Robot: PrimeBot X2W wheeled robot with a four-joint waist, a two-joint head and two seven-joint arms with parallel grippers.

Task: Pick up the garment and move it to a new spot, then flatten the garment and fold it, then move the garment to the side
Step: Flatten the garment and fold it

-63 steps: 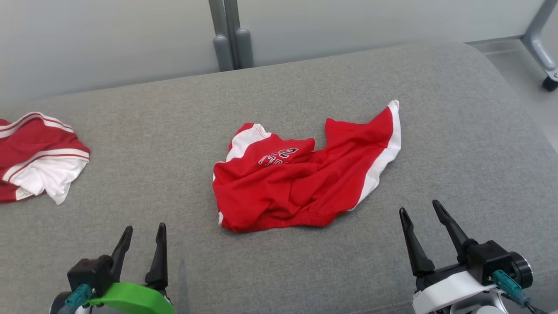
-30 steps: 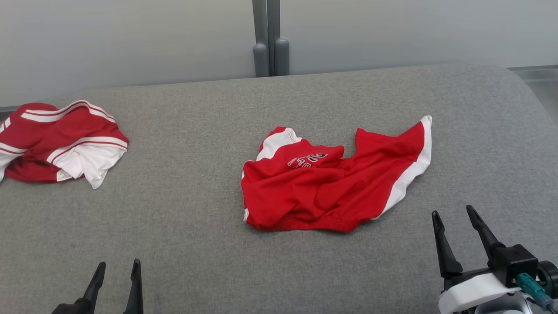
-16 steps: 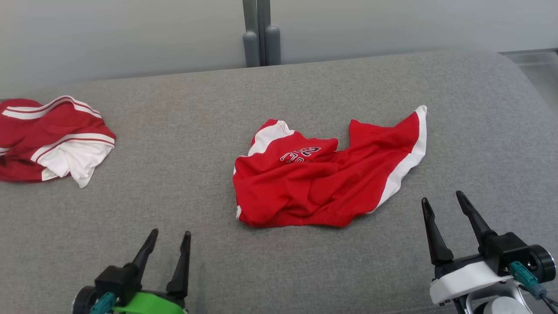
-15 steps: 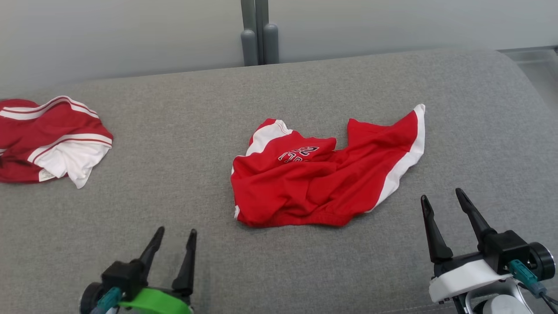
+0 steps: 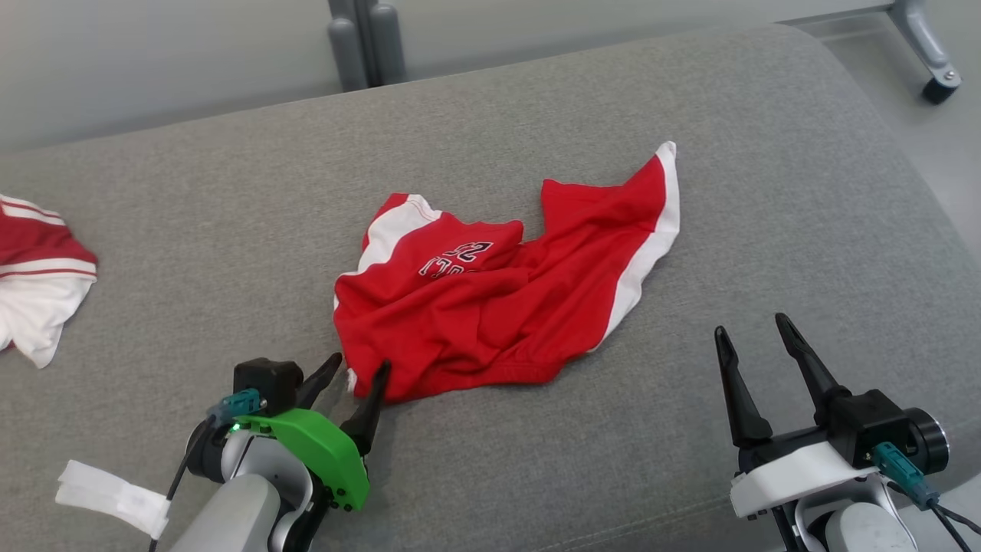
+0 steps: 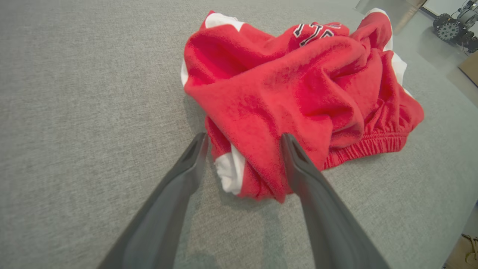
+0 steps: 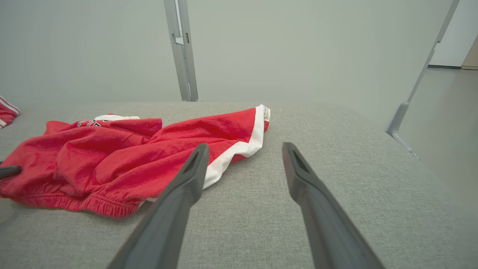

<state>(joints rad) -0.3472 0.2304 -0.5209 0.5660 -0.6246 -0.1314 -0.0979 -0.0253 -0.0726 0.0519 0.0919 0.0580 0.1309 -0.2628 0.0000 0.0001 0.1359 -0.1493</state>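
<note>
Surface: grey cushion (image 5: 191, 230).
Garment: crumpled red shorts (image 5: 490, 307), soft, light, likely limp.
Hold: near waistband corner (image 6: 257, 179).
Left gripper (image 5: 360, 362): wide open astride it.
Right gripper (image 5: 750, 323): open, empty.

light: bright, even, diffuse | shadows: soft, faint | focus: sharp | wrist views: wide-angle edge distortion

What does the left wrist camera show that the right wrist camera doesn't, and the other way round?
Left wrist, not right: the white patch at the red garment's near corner, between the open left gripper's fingers. Right wrist, not left: the open right gripper, a grey post and a striped second garment. Both: the red garment on the grey cushion.
</note>
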